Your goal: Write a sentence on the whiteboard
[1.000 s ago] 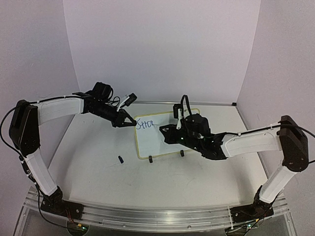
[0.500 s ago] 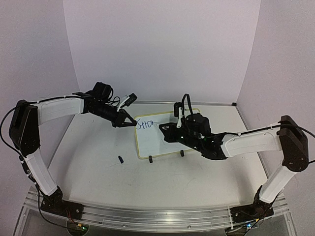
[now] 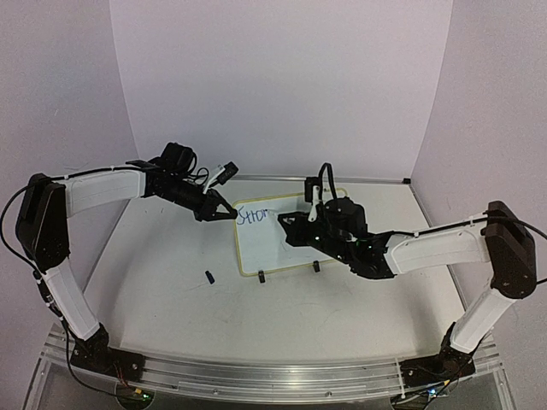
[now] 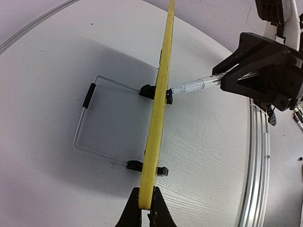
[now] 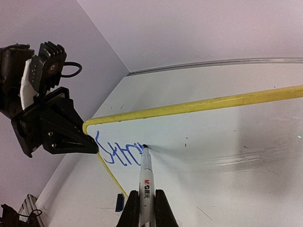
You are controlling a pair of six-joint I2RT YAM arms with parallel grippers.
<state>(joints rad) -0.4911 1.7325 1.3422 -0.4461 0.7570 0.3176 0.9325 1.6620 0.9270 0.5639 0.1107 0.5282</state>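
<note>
The whiteboard [image 3: 275, 249] stands tilted on its black feet [image 3: 261, 275] near the tabletop's [image 3: 162, 290] far edge, about midway across. The left arm reaches in from the left, forearm nearly level, the left gripper [image 3: 227, 213] clamped on the board's yellow upper-left corner. The right arm stretches low from the right edge, the right gripper [image 5: 146, 208] closed on a marker [image 5: 145, 172] whose tip touches the board at the end of blue writing [image 5: 118, 152].
</note>
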